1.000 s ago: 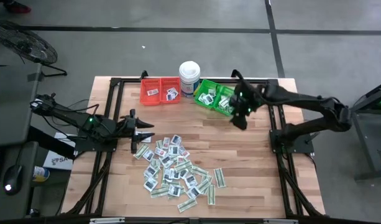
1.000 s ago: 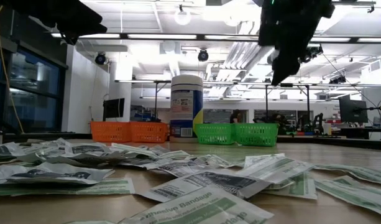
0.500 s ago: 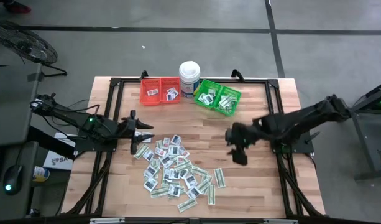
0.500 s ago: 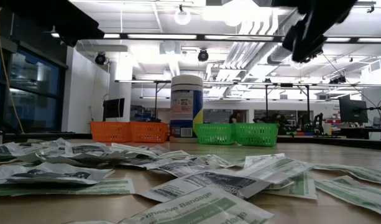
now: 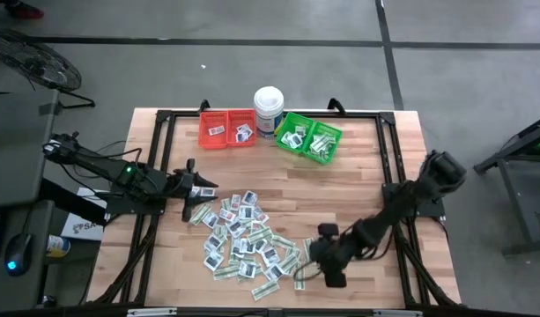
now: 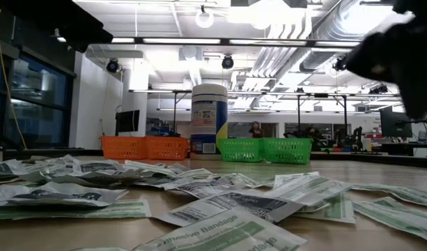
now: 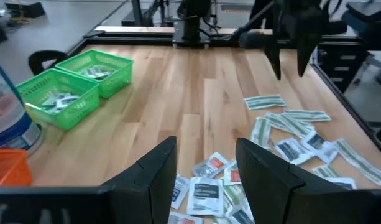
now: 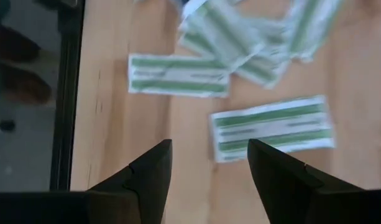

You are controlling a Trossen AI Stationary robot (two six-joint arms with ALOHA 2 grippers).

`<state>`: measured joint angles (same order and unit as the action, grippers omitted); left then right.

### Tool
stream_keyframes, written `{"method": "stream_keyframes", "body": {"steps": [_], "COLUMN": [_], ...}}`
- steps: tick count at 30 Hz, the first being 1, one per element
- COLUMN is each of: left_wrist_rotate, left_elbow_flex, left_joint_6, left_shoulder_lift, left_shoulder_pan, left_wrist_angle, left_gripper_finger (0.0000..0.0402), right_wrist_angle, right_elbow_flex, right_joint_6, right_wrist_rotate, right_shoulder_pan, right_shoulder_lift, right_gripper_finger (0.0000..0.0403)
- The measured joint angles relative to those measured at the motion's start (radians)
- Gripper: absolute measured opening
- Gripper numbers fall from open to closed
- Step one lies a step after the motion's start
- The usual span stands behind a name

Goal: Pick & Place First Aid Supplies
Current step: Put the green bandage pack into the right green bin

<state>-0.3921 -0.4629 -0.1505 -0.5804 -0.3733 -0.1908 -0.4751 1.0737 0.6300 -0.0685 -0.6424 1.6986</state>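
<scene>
Wooden surface (image 5: pixel 358 189) carries scattered first aid supplies (image 5: pixel 248 236). Right pincer (image 8: pixel 202 163), fingers spread and empty, hovers above green-striped strips at the pile's edge. Left pincer (image 7: pixel 206 163), also spread, waits beside the pile.

Wooden table (image 5: pixel 358 189) with packets, bins and a tub

A loose heap of small packets (image 5: pixel 252 238), square white ones and longer green-and-white strips, lies on the bare boards near the front middle. Along the far edge stand a red bin (image 5: pixel 226 129), a white round tub (image 5: pixel 269 110) and a green bin (image 5: pixel 308 137), side by side; both bins hold a few packets.
</scene>
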Motion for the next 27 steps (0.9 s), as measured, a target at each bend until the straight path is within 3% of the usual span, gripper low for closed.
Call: {"method": "stream_keyframes", "body": {"steps": [9,27], "left_wrist_rotate": [0.056,0.097], "left_elbow_flex": [0.0,0.0], "left_joint_6": [0.0,-0.001], "left_shoulder_lift": [0.0,0.0], "left_shoulder_pan": [0.0,0.0], "left_wrist_angle": [0.001,-0.003], "left_gripper_finger": [0.0162,0.0162], "right_wrist_angle": [-0.071,-0.146], "right_elbow_flex": [0.093,0.097], "right_joint_6": [0.021,-0.051], "right_wrist_rotate": [-0.003,0.135], "right_shoulder_pan": [0.009,0.1], "right_shoulder_lift": [0.19,0.254], "right_gripper_finger": [0.0204,0.0204]}}
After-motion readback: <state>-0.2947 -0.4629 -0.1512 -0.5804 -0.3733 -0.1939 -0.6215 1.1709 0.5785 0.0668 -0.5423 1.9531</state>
